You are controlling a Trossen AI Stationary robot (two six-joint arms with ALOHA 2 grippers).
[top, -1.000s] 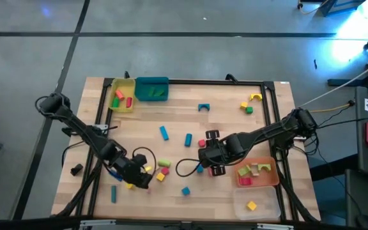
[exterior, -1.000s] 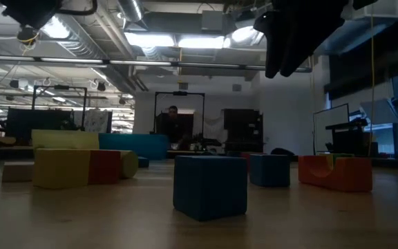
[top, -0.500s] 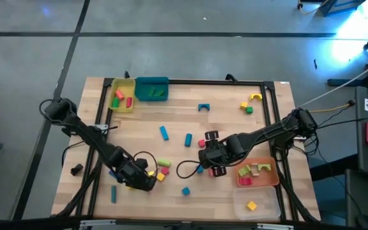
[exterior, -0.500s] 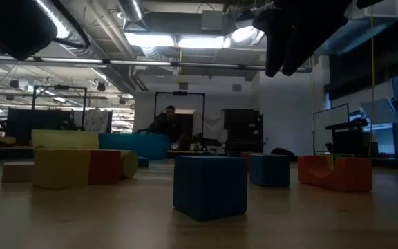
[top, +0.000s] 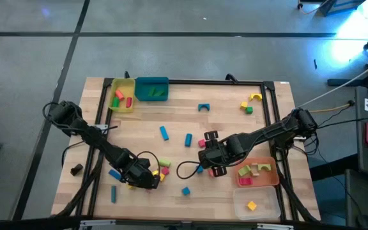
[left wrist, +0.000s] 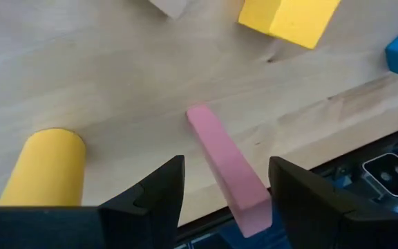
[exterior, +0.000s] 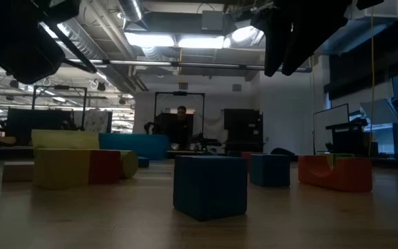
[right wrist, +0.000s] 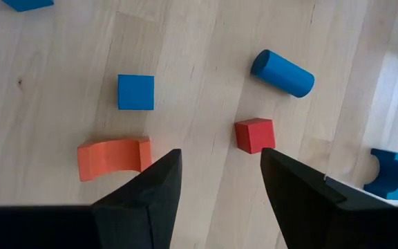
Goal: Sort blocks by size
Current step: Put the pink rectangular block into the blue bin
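Observation:
Blocks lie scattered on the wooden table (top: 222,121). My left gripper (top: 149,180) hangs low near the front left, open. In its wrist view the fingers (left wrist: 154,194) stand on either side of an upright pink bar (left wrist: 226,169) without touching it, with a yellow cylinder (left wrist: 43,169) beside them. My right gripper (top: 206,154) waits open above the table's middle. Below it lie a red cube (right wrist: 254,135), a blue cube (right wrist: 135,91), an orange arch (right wrist: 112,158) and a blue cylinder (right wrist: 282,72).
A yellow tray (top: 123,94) and a teal tray (top: 152,88) stand at the far left. An orange tray (top: 257,172) and a clear tray (top: 255,203) stand at the near right. A blue cube (exterior: 209,185) sits near the front edge. A person stands in the room behind.
My left gripper has come down toward the table, over the pink bar, rolling its wrist as it went. Its fingers stay open. My right arm has kept still.

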